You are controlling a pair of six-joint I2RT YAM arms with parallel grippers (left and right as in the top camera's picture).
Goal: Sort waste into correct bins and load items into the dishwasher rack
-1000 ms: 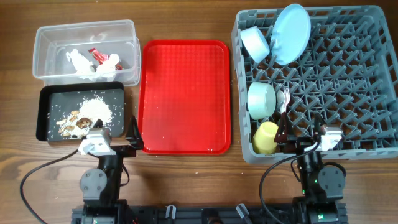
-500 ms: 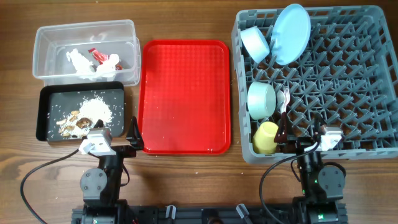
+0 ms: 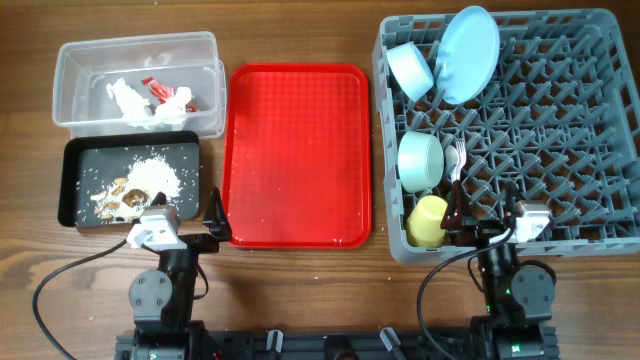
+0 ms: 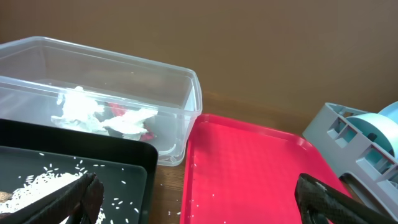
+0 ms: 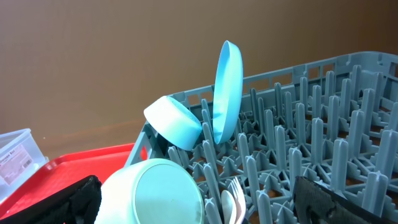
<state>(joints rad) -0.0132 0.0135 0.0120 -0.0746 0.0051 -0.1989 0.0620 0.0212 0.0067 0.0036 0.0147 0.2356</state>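
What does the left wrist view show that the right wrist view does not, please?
Only the left wrist view: the black tray with rice crumbs, and crumpled wrappers inside the clear tub. Only the right wrist view: white cutlery among the rack pegs, and the plate on edge beside two bowls; the left shows just one pale blue bowl and a bit of the plate. Both: the red tray, a rack corner, the tub, and an open gripper: left gripper, right gripper.

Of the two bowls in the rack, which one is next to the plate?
The bowl at the far left corner of the rack, right beside the upright plate. The other bowl sits lower in the overhead view, next to the yellow cup.
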